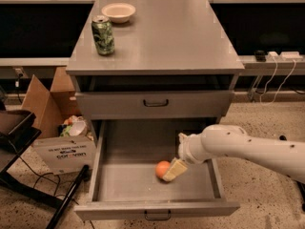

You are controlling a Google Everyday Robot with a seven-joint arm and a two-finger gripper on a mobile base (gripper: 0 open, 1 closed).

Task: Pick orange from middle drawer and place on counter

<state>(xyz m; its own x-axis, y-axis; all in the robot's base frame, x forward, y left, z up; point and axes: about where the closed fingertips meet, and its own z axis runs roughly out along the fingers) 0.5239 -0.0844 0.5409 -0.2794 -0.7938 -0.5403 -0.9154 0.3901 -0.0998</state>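
The orange (pixel 162 168) lies on the floor of the open middle drawer (pixel 119 185), right of its centre. My gripper (pixel 174 170) comes in from the right on a white arm and sits inside the drawer, its cream finger right against the orange's right side. The counter (pixel 162 37) is the flat grey top of the cabinet above, far from the gripper.
A green soda can (pixel 103 35) and a cream bowl (pixel 118 11) stand on the counter's back left. A closed drawer front (pixel 155 103) sits above the open one. A cardboard box (pixel 52 128) and a dark stand (pixel 19 142) are on the floor to the left.
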